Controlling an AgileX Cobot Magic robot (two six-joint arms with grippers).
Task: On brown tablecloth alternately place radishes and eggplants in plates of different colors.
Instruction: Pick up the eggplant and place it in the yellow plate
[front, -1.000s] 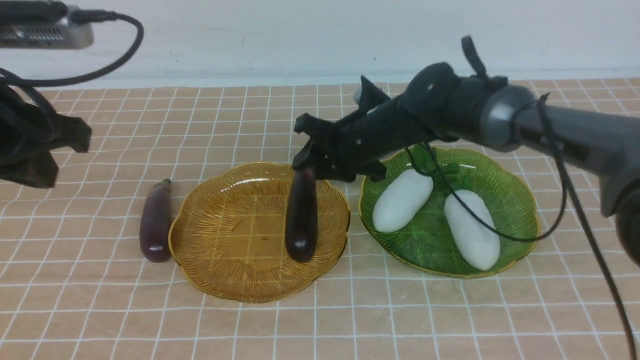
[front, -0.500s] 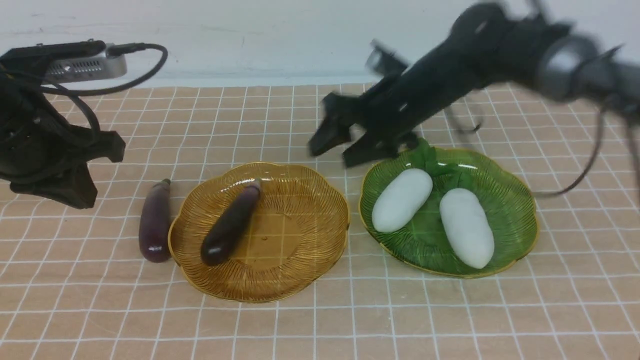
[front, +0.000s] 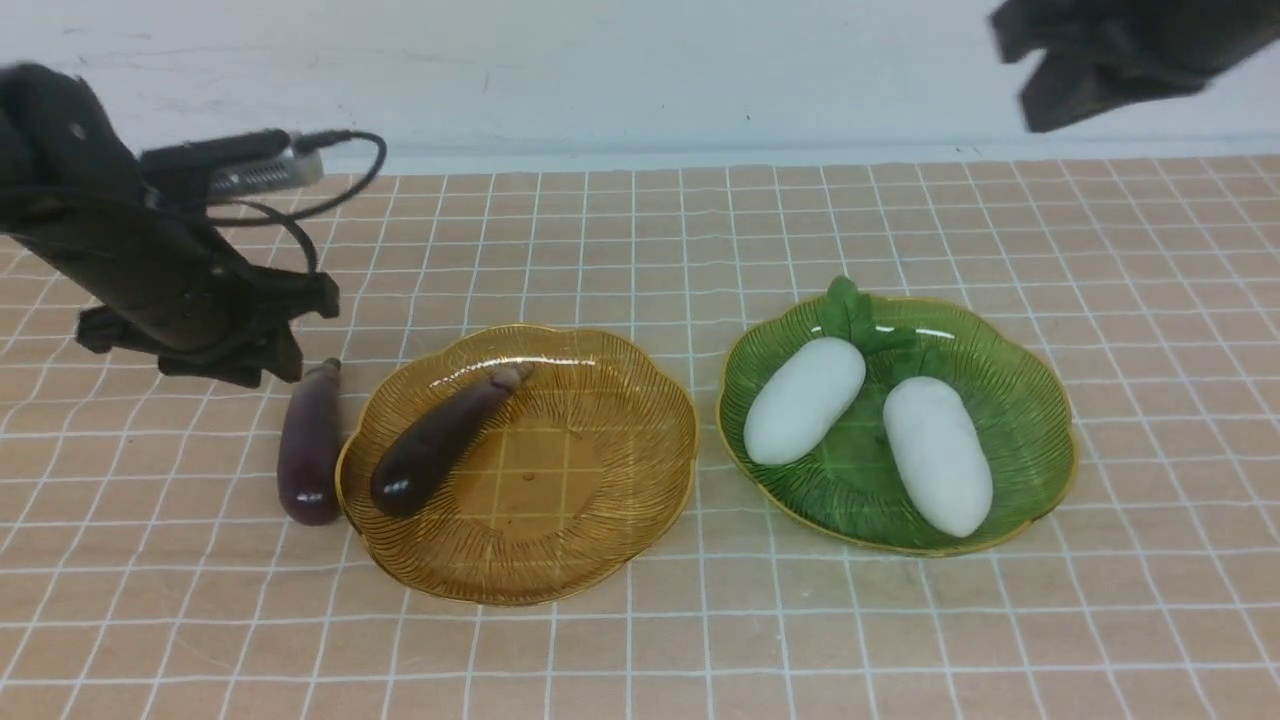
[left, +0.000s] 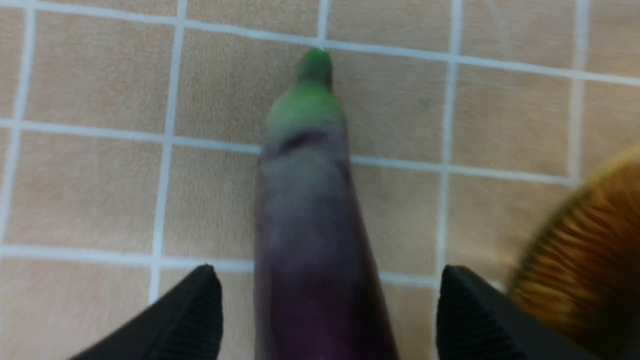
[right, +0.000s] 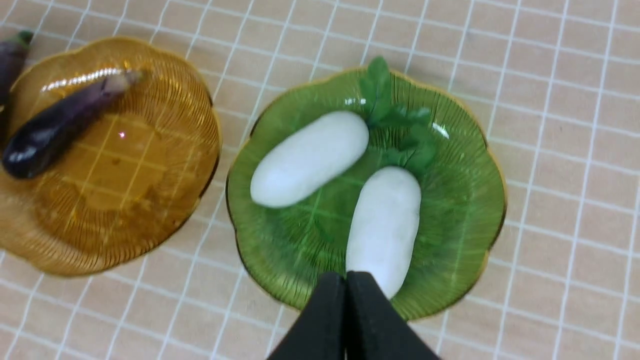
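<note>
Where the ribbed amber plate (front: 600, 500) dips, a glossy eggplant (front: 437, 442) lies.

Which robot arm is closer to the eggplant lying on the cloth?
Left. The left end effector hangs open over that eggplant, a finger on each side. The right end effector, shut, is high over the green plate.
</note>
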